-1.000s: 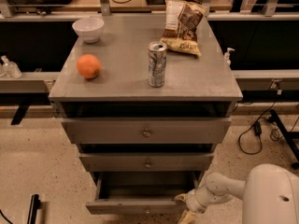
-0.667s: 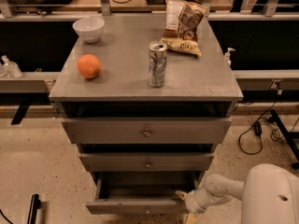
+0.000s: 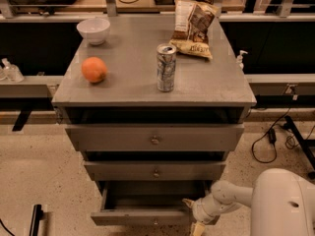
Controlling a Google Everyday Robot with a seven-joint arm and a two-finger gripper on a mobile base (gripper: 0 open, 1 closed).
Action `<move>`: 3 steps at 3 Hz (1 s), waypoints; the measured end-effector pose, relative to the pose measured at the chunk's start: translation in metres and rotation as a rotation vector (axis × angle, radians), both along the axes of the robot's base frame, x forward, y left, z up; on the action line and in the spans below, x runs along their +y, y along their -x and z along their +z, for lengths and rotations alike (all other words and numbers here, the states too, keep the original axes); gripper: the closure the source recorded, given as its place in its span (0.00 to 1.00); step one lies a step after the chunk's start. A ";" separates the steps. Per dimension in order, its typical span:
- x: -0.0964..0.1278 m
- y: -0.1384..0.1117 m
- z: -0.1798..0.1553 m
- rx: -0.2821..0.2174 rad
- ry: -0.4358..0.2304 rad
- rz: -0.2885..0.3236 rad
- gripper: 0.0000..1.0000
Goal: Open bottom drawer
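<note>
The bottom drawer (image 3: 133, 217) is the slimmest grey front of the three, with a small round knob (image 3: 155, 222). It stands pulled out, and its dark inside shows. My gripper (image 3: 192, 215) is at the right end of the drawer front, low by the floor, away from the knob. Its two pale fingertips stand apart, one above the front's edge and one below it. My white arm (image 3: 224, 198) reaches in from the lower right.
The mid-sized drawer (image 3: 155, 171) and the tallest drawer (image 3: 155, 139) above are slightly ajar. On the cabinet top (image 3: 128, 90) stand a can (image 3: 166, 68), an orange (image 3: 93, 69), a white bowl (image 3: 93, 30) and a chip bag (image 3: 193, 27). Cables (image 3: 270, 136) lie on the floor at right.
The gripper has shifted slightly left along the drawer front's right end. The bottom drawer stays pulled out about as far as before.
</note>
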State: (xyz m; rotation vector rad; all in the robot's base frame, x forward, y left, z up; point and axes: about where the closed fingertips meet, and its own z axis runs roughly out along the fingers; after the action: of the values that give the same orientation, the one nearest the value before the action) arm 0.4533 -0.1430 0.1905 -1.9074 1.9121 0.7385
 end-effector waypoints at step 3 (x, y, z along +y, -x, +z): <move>-0.006 -0.033 0.032 -0.128 0.104 -0.073 0.18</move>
State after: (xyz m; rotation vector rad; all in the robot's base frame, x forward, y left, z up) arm 0.4858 -0.1495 0.2228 -1.8845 1.9635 0.4923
